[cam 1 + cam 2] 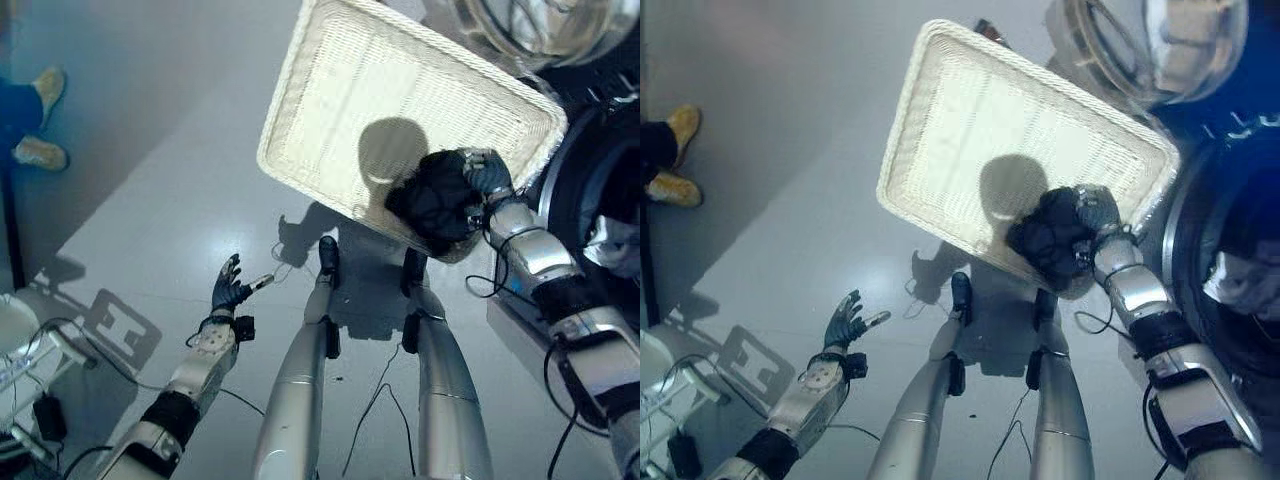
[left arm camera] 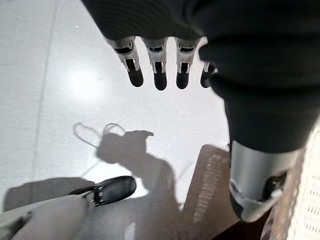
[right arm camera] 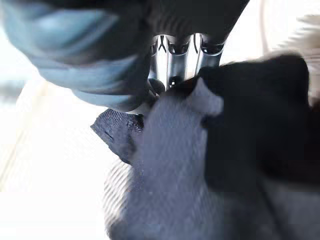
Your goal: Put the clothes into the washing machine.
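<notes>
**Right hand pinches dark garment at the basket's near corner**

The dark garment point(image 1: 437, 203) lies bunched in the near right corner of the white wicker basket point(image 1: 330, 80), partly over the rim closest to the robot. It is crumpled into a rough lump with no clear long axis; a flap of it points toward the basket's centre. The right hand point(image 1: 487, 172) is at the garment's right edge, and in the right wrist view its fingers point(image 3: 172, 62) are curled into the cloth point(image 3: 200, 160), pinching it.

The basket is rectangular and sits askew on the grey floor point(image 1: 170, 200), its long axis running from far left to near right. Just beside its right end stands the washing machine point(image 1: 1210, 250), with its round glass door point(image 1: 1180, 40) swung open past the basket's far corner. No legible writing shows on the garment or basket.

The left hand point(image 1: 228, 288) hangs over bare floor, well apart from the basket, fingers straight and loosely spread. A person's shoes point(image 1: 42, 120) stand at the far left.
</notes>
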Motion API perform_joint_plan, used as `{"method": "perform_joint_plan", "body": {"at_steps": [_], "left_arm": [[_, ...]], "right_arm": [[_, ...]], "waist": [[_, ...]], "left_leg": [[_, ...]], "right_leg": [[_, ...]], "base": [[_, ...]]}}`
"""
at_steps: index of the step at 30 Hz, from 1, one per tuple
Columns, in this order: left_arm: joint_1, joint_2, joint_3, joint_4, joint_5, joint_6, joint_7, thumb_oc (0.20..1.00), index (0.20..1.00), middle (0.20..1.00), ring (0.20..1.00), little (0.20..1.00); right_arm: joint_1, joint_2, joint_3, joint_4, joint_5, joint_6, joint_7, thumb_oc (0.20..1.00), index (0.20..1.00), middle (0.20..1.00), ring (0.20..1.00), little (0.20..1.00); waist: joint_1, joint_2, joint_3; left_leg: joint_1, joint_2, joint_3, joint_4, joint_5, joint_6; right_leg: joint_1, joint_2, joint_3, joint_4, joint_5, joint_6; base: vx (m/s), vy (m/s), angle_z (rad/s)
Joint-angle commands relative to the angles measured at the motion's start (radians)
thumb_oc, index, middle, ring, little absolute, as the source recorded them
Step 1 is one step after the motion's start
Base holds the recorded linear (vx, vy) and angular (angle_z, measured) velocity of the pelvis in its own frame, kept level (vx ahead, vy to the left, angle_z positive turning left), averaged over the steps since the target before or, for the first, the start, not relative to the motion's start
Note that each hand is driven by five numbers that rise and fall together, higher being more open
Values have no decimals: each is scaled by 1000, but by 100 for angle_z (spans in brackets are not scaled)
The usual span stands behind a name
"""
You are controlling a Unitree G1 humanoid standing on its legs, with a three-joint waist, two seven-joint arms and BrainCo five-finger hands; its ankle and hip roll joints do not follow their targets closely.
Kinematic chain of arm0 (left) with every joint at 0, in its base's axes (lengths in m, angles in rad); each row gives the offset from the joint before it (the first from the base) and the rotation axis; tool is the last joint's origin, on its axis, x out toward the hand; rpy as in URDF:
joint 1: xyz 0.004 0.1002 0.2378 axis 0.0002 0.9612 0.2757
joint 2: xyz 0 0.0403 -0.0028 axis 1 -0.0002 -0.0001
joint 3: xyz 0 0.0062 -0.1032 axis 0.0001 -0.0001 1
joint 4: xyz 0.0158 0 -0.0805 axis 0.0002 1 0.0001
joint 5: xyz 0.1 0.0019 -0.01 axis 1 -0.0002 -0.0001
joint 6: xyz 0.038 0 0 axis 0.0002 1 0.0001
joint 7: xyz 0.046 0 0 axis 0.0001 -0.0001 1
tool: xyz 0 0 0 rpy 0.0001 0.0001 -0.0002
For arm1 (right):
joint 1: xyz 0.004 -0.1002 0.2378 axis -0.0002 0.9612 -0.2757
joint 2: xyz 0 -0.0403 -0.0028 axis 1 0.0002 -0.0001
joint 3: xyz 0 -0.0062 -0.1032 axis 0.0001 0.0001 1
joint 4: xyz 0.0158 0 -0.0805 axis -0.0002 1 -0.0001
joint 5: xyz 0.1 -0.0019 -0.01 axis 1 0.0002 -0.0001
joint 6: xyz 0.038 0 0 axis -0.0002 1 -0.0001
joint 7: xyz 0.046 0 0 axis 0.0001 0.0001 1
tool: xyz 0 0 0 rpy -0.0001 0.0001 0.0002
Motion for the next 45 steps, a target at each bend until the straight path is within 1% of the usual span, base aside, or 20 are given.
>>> {"method": "perform_joint_plan", "body": {"at_steps": [1, 4, 7, 13, 15, 19, 23, 25, 26, 27, 28, 29, 30, 32, 34, 37, 38, 40, 41, 45], "left_arm": [[12, -23, -11, 16, 21, -64, 32, 1000, 1000, 1000, 1000, 1000], [6, -40, -22, 41, 16, -83, 35, 1000, 1000, 1000, 1000, 1000], [3, -51, -30, 53, 16, -90, 47, 1000, 1000, 1000, 1000, 1000], [7, -48, -33, 60, 10, -101, 69, 1000, 1000, 1000, 1000, 1000], [13, -47, -30, 58, 10, -104, 71, 1000, 1000, 1000, 1000, 1000], [55, -23, -1, 48, 15, -117, 66, 1000, 1000, 1000, 1000, 1000], [75, -6, 20, 52, 15, -122, 56, 1000, 1000, 1000, 1000, 1000], [84, 15, 40, 68, 6, -125, 47, 1000, 1000, 1000, 1000, 1000], [83, 15, 39, 68, 6, -125, 46, 1000, 1000, 1000, 1000, 1000], [82, 20, 43, 72, 7, -121, 44, 1000, 1000, 1000, 1000, 1000], [79, 32, 43, 77, 4, -113, 39, 1000, 1000, 1000, 1000, 1000], [79, 33, 43, 77, 5, -112, 38, 1000, 1000, 1000, 1000, 1000], [76, 42, 39, 78, -1, -104, 38, 1000, 1000, 1000, 1000, 1000], [68, 46, 34, 80, -1, -95, 37, 1000, 1000, 1000, 1000, 1000], [48, 54, 24, 87, -9, -74, 27, 1000, 1000, 1000, 1000, 1000], [34, 57, 9, 95, -17, -65, 18, 1000, 1000, 1000, 1000, 1000], [30, 56, -9, 100, -19, -65, 17, 1000, 1000, 1000, 1000, 1000], [25, 60, -22, 94, -24, -57, 17, 1000, 1000, 1000, 1000, 1000], [26, 66, -40, 81, -28, -46, 13, 1000, 1000, 1000, 1000, 1000], [28, 82, -61, 51, -47, -22, 4, 1000, 1000, 1000, 1000, 1000]], "right_arm": [[-31, 22, -46, -13, 340, -151, 65, 200, 200, 200, 200, 200], [-17, 89, -106, -16, 624, -173, 146, 200, 200, 200, 200, 200], [-6, 139, -145, -30, 830, -191, 205, 200, 200, 200, 200, 200], [72, 220, -182, -121, 1161, -269, 289, 200, 200, 200, 200, 200], [93, 227, -192, -134, 1185, -277, 296, 200, 200, 200, 200, 200], [215, 222, -286, -203, 1321, -365, 344, 200, 200, 200, 200, 200], [256, 200, -354, -222, 1376, -437, 353, 200, 200, 200, 200, 200], [255, 158, -467, -224, 1384, -568, 263, 200, 200, 200, 200, 200], [255, 156, -468, -224, 1384, -569, 260, 200, 200, 200, 200, 200], [244, 140, -505, -219, 1384, -624, 226, 200, 200, 200, 200, 200], [215, 90, -564, -198, 1384, -721, 141, 200, 200, 200, 200, 200], [212, 86, -568, -198, 1384, -735, 134, 200, 200, 200, 200, 200], [190, 56, -605, -190, 1384, -795, 84, 200, 200, 200, 200, 200], [175, 33, -628, -185, 1384, -850, 39, 200, 200, 200, 200, 200], [137, -30, -671, -160, 1384, -1001, -69, 200, 200, 200, 200, 200], [107, -90, -691, -112, 1384, -1115, -165, 200, 200, 200, 200, 200], [74, -135, -710, -75, 1384, -1192, -215, 200, 200, 200, 200, 200], [61, -173, -717, -44, 1384, -1213, -243, 200, 200, 200, 200, 200], [24, -237, -709, -7, 1384, -1249, -269, 200, 200, 200, 200, 200], [-20, -298, -682, 17, 1384, -1246, -259, 200, 200, 200, 200, 200]], "waist": [[6, 33, 10], [1, 42, 10], [-4, 45, 10], [-33, 35, 10], [-38, 32, 10], [-74, 13, 10], [-89, 0, 10], [-109, -10, 10], [-107, -10, 10], [-113, -11, 10], [-116, -11, 10], [-115, -10, 10], [-118, -9, 10], [-118, -6, 10], [-121, 5, 10], [-121, 14, 10], [-119, 21, 10], [-118, 27, 10], [-112, 35, 10], [-108, 53, 10]], "left_leg": [[11, -71, 17, 48, -95, -8], [22, -71, 24, 45, -98, -9], [33, -72, 28, 43, -102, -9], [43, -75, 49, 59, -119, -3], [44, -75, 54, 61, -122, -2], [60, -68, 92, 73, -142, 1], [76, -64, 108, 77, -152, 0], [91, -56, 126, 86, -165, -4], [91, -56, 127, 86, -166, -4], [96, -53, 130, 89, -170, -5], [104, -49, 135, 94, -177, -9], [104, -49, 135, 95, -178, -9], [109, -46, 136, 96, -178, -11], [112, -45, 134, 97, -180, -12], [112, -44, 128, 110, -182, -15], [107, -43, 123, 130, -187, -19], [103, -46, 112, 145, -190, -22], [100, -47, 106, 158, -193, -25], [94, -50, 98, 180, -197, -31], [82, -50, 89, 213, -204, -38]], "right_leg": [[28, 56, -60, -20, -20, 45], [36, 53, -55, -25, -22, 45], [45, 52, -50, -32, -23, 46], [53, 50, -33, -55, -5, 51], [55, 49, -30, -60, -1, 52], [73, 43, -20, -88, 17, 59], [88, 41, -17, -96, 23, 65], [103, 44, -9, -97, 22, 67], [103, 44, -8, -97, 22, 67], [107, 45, -5, -95, 20, 67], [115, 44, -6, -89, 14, 68], [115, 45, -6, -89, 14, 68], [119, 46, -7, -83, 9, 67], [122, 48, -7, -75, 2, 64], [119, 56, -3, -44, -21, 53], [115, 60, -2, -13, -43, 42], [113, 63, -2, 9, -59, 33], [112, 61, -4, 24, -70, 28], [108, 56, -8, 44, -82, 21], [100, 46, -16, 78, -104, 9]], "base": [[-8, 73, -19], [-4, 41, -13], [-3, 11, -5], [0, 0, 0], [-15, 8, -6], [-11, 1, -17], [7, -16, -28], [32, -57, -30], [38, -61, -20], [43, -86, -23], [45, -95, -22], [52, -110, -23], [39, -77, -20], [48, -81, -18], [78, -105, -7], [64, -82, -3], [78, -106, -8], [75, -102, -8], [75, -94, -8], [82, -69, 2]]}}
